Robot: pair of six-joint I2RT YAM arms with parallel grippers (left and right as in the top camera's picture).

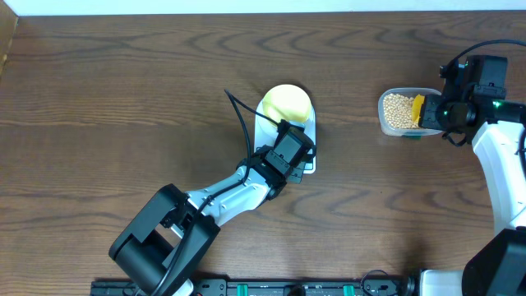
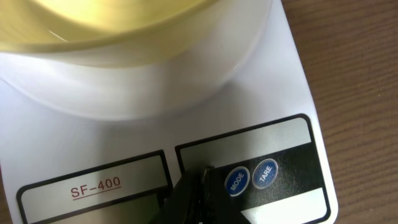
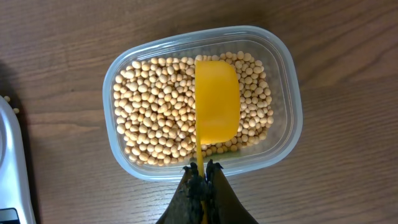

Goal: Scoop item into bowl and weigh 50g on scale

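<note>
A pale-yellow bowl (image 1: pixel 286 105) (image 2: pixel 124 25) sits on the white scale (image 1: pixel 310 164) (image 2: pixel 93 143). My left gripper (image 1: pixel 289 152) (image 2: pixel 200 177) is shut and empty. Its tips are down at the scale's front panel, just left of the blue MODE button (image 2: pixel 237 181). To the right, tan beans (image 1: pixel 396 109) (image 3: pixel 155 112) fill a clear tub (image 1: pixel 385 123) (image 3: pixel 286 74). My right gripper (image 1: pixel 429 111) (image 3: pixel 202 168) is shut on the thin handle of a yellow scoop (image 1: pixel 417 107) (image 3: pixel 217 106). The scoop's cup rests on the beans inside the tub.
The TARE button (image 2: pixel 265 174) lies right of MODE. The scale's edge (image 3: pixel 9 162) shows at the left of the right wrist view, with a couple of stray beans (image 3: pixel 6 99) on the wood beside it. Bare wooden table surrounds the scale and the tub.
</note>
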